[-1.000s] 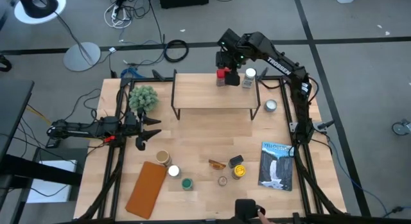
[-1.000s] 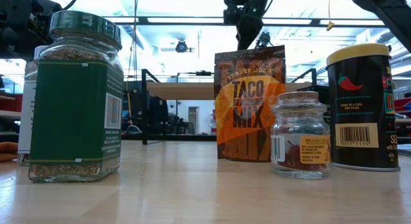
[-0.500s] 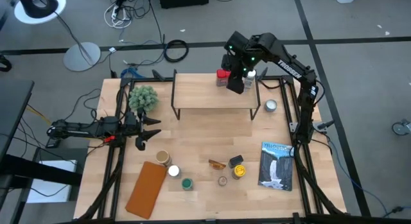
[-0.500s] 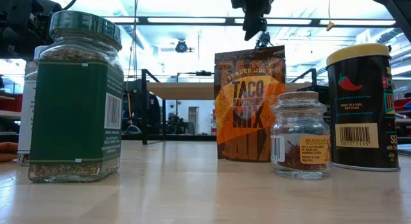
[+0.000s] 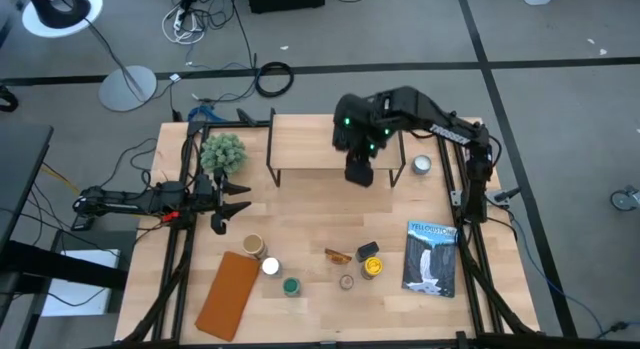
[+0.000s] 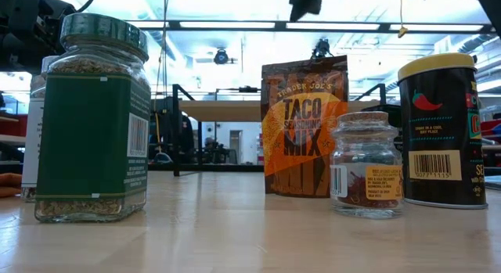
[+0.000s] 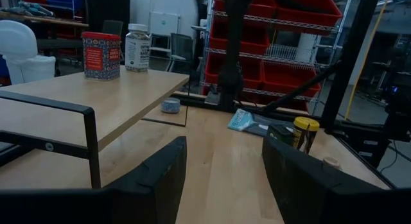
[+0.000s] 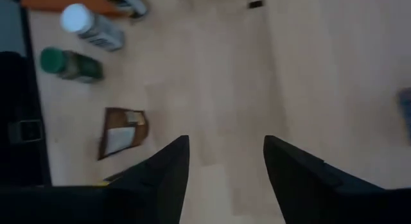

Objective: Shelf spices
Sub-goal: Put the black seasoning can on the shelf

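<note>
Two spices — red tin (image 7: 101, 54) and white-lidded jar (image 7: 137, 47) — stand on the shelf (image 7: 128, 99); right gripper (image 8: 221, 169), fingers apart and empty, should line up squarely over the near amber packet (image 8: 120, 140) — left gripper (image 7: 218, 179) waits open at the left.

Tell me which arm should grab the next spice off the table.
Probably the right. The right gripper is open and empty, just off the shelf and pointed toward the taco mix packet and yellow-lidded tin. The left gripper waits at the table's left edge.
</note>
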